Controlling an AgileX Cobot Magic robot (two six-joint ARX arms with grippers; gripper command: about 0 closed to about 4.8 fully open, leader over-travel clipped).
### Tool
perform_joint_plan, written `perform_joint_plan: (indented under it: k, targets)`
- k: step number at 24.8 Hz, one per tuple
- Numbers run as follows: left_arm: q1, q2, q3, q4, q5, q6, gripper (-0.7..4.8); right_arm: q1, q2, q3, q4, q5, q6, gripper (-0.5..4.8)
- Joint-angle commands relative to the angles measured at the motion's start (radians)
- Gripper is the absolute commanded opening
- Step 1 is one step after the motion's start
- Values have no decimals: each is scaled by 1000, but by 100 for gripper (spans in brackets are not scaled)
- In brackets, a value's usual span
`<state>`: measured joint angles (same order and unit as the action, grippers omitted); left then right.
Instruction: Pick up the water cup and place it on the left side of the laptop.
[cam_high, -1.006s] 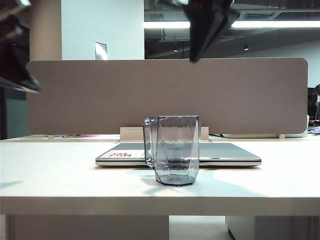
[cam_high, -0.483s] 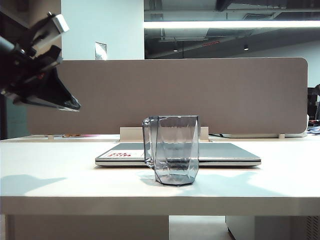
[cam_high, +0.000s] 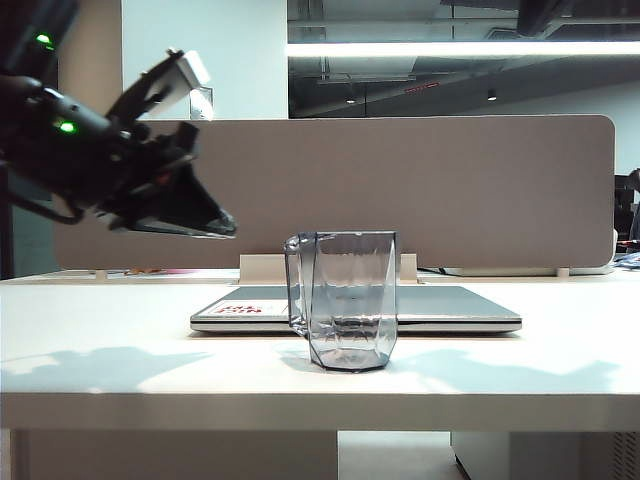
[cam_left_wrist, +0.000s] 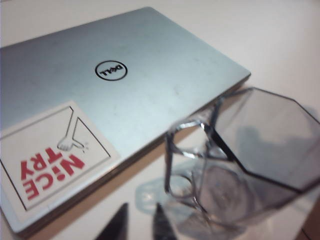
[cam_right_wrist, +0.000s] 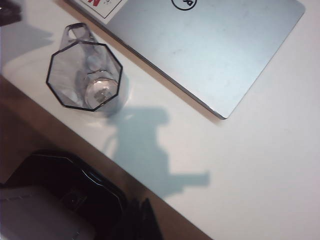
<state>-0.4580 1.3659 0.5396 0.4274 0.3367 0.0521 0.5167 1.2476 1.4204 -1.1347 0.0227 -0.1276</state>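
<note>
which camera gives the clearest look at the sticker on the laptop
The left wrist view: the sticker fills a corner of the laptop lid, red print readable. The exterior view shows it edge-on; the right wrist view only catches a cropped corner.

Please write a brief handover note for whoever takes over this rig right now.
Left tool: in the air left of the water cup, tips slightly parted, holding nothing.
Right tool: shut, empty, high above the table's front edge; barely visible at the exterior view's top.
Water cup: upright on the table, in front of the closed laptop, handle toward the left tool.
Done: nothing moved.
Left: grasp the cup and set it down left of the laptop.
</note>
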Motion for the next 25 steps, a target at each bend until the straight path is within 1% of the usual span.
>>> perform_joint_plan:
  k: [1,3,5,8,9,12,13,15,16,20,23,25]
  targets:
    - [-14,66,54,14,-7,0,105,2,-60,-48,39,1,17,-6]
    - [-19,104,76,14,-1,1,114,2,-83,-64,42,1,31,-6]
    - [-23,129,87,14,2,1,136,2,-93,-65,40,1,31,-6]
    - [-39,165,104,14,4,1,187,2,-105,-65,47,1,31,-6]
    - [-47,174,109,11,3,1,192,2,-105,-65,48,1,31,-6]
    - [-65,189,116,7,-5,1,192,2,-104,-65,49,1,31,-6]
    - [-80,193,118,9,-20,4,188,2,-105,-65,48,1,31,-6]
    - [-101,205,121,10,-91,5,183,2,-105,-65,48,1,31,-6]
    - [-102,210,121,11,-105,5,183,2,-104,-65,48,1,31,-6]
    - [-109,238,121,42,-109,3,183,2,-105,-65,47,1,31,-6]
    - [-122,245,121,98,-122,2,183,2,-105,-65,49,1,31,-6]
    - [-122,251,133,105,-128,2,183,2,-105,-65,54,1,31,-6]
